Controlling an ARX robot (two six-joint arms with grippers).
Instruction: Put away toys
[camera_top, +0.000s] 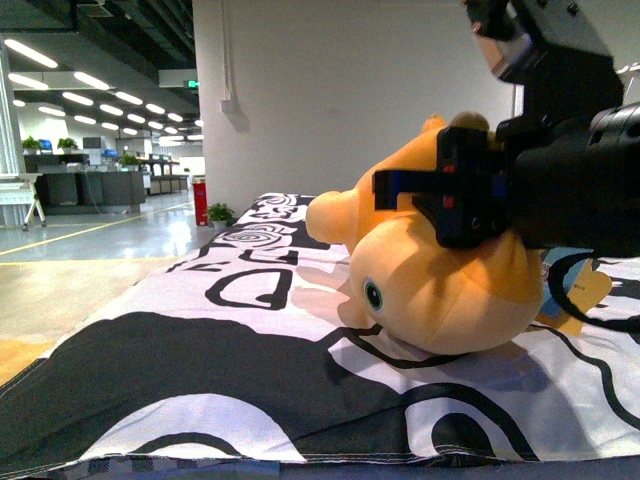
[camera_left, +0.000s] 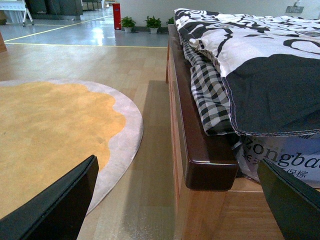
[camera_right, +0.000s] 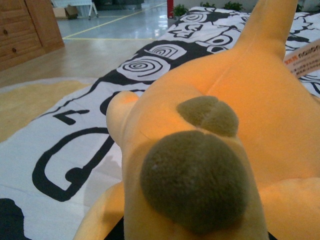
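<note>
**Plush toy lies on the covered bench, right arm over it**

The bench (camera_left: 200, 150) is a low wooden frame, and a black-and-white patterned cover (camera_top: 200, 350) lies over its top. In the left wrist view a checked sheet (camera_left: 210, 95) hangs out from under the cover at the bench's edge. On the wood floor beside the bench lies a round rug (camera_left: 50, 130), yellow in the middle with a pale grey border.

The orange-yellow plush toy (camera_top: 450, 290) rests on the cover, towards the robot's right side of the bench, with one eye (camera_top: 373, 294) facing the front camera. In the right wrist view it fills most of the picture, and two round olive-brown patches (camera_right: 195, 185) show on its fur.

The right gripper (camera_top: 430, 185), black with blue and red parts, sits at the top of the toy and looks to be touching it. Its jaws are closed on the toy, gripping it.

The left gripper (camera_left: 177, 162) hangs low beside the bench, off to the side of the toy. Its jaws are spread wide with nothing between them.

A paper tag (camera_top: 585, 290) is attached to the toy on its far right side. Small potted plants (camera_left: 128, 22) stand by the far wall
</note>
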